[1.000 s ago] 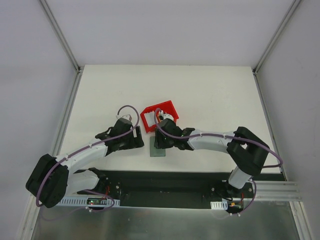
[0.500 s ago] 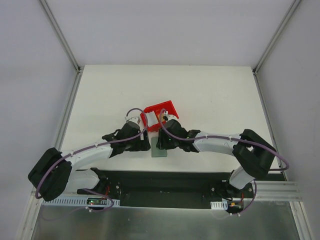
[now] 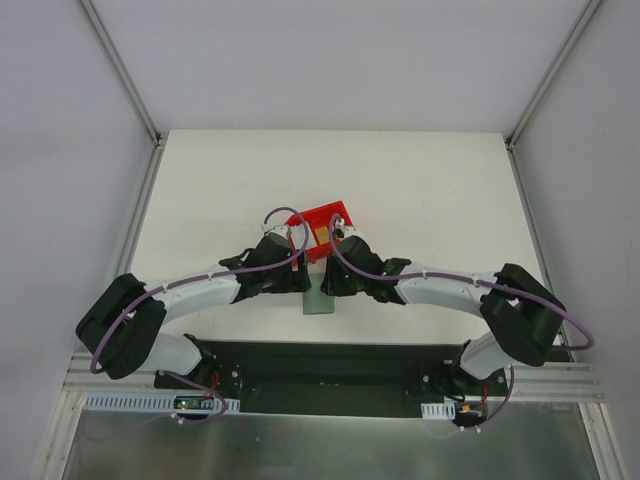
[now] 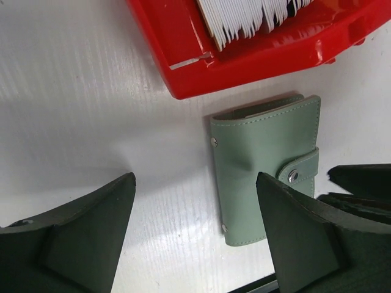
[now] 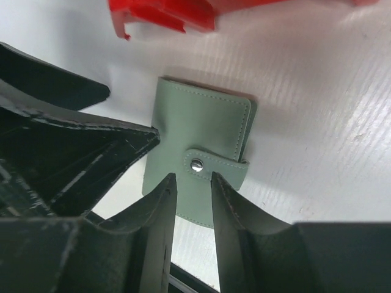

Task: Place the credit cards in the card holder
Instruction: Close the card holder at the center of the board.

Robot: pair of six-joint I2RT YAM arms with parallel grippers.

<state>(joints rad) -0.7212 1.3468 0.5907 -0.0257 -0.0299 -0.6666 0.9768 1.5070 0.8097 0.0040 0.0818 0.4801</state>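
The card holder [image 3: 319,301] is a grey-green wallet lying flat and snapped shut on the white table, just in front of the red bin. It also shows in both wrist views [image 4: 263,165] [image 5: 201,131]. My left gripper [image 4: 195,178] is wide open and low over the table, its right finger over the wallet's left part. The right gripper [image 5: 192,177] hovers over the snap strap with a narrow gap between its jaws and nothing in them. Pale credit cards [image 4: 244,18] stand on edge in the bin. An orange-gold card [image 3: 322,236] lies there too.
The red plastic bin [image 3: 330,215] [image 4: 183,49] stands directly behind the wallet, close to both grippers. The two grippers [image 3: 290,280] [image 3: 338,280] flank the wallet, nearly touching each other. The table's near edge, with its black rail [image 3: 330,355], runs right in front of the wallet.
My left gripper has swung right and come down beside the wallet. The right gripper has shifted slightly right over the wallet and its jaws have narrowed.
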